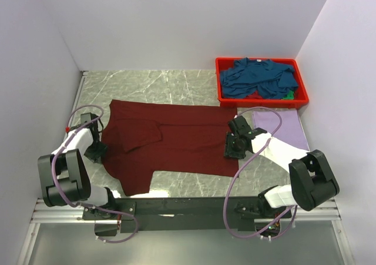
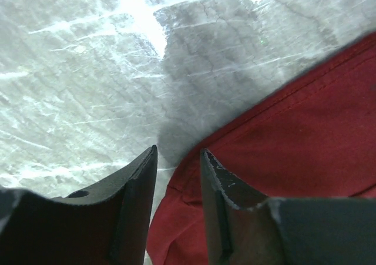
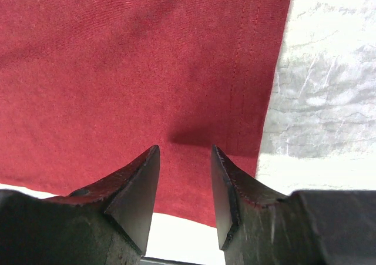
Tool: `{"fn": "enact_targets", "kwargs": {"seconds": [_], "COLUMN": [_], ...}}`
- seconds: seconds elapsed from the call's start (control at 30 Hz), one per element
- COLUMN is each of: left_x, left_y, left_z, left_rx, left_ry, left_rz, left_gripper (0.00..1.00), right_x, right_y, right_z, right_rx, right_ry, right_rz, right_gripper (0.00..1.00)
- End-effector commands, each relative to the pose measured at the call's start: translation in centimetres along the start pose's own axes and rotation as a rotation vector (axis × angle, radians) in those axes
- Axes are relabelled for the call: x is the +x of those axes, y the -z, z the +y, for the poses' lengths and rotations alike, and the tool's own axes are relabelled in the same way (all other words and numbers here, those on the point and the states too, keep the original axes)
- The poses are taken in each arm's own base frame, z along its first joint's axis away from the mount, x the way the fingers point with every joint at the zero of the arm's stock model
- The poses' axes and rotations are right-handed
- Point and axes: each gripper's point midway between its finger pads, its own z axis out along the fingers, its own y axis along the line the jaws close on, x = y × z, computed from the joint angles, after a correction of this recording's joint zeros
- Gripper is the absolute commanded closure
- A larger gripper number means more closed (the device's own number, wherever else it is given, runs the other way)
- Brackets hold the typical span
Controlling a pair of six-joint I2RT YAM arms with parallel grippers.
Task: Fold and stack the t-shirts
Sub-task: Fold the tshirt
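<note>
I saw one soft maroon shirt (image 1: 170,141) flat on the veined marble table (image 1: 164,83), one smooth lavender shirt (image 1: 282,127) at right, crumpled teal shirts (image 1: 258,77) heaped in the far-right red plastic bin (image 1: 218,83), and the left gripper (image 2: 179,153) and right gripper (image 3: 185,150) with jaws apart at the maroon shirt's edges.

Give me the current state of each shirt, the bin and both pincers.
maroon t-shirt: spread out flat, one sleeve seemingly turned in
lavender t-shirt: lying flat, looks folded
teal t-shirts: crumpled heap, unfolded
red bin: upright, holding the teal t-shirts
left pincer: open, empty, at the maroon t-shirt's edge
right pincer: open, empty, over the maroon t-shirt's hem
</note>
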Motion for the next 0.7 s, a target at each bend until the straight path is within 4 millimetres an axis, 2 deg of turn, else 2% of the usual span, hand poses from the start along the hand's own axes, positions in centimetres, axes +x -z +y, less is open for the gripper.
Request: {"fn": "enact_targets", "kwargs": {"seconds": [0.0, 0.07, 0.2, 0.37, 0.43, 0.67], "left_x": [-2.3, -2.2, -1.0, 0.9, 1.5, 2.1], "left_y": [2.4, 3.3, 3.6, 2.2, 1.6, 0.8], "left_z": [-0.9, -1.6, -1.9, -1.6, -1.4, -1.0], "left_rx": [0.054, 0.087, 0.109, 0.096, 0.085, 0.067], "left_ry": [0.044, 0.048, 0.034, 0.026, 0.02, 0.019], "left_rz": [-0.061, -0.034, 0.022, 0.079, 0.099, 0.094], "left_gripper": [0.58, 0.57, 0.53, 0.53, 0.55, 0.6], "right_x": [-1.0, -1.1, -0.6, 0.1, 0.1, 0.6], "right_y": [0.9, 1.0, 1.1, 1.2, 1.2, 1.1], "right_z": [0.6, 0.6, 0.6, 0.3, 0.2, 0.1], "right_rx": [-0.022, -0.022, -0.029, -0.029, -0.025, -0.03], "right_ry": [0.03, 0.034, 0.032, 0.026, 0.027, 0.015], "right_rz": [-0.048, -0.048, -0.025, -0.016, -0.017, -0.015], "right_gripper": [0.53, 0.53, 0.53, 0.53, 0.53, 0.53]}}
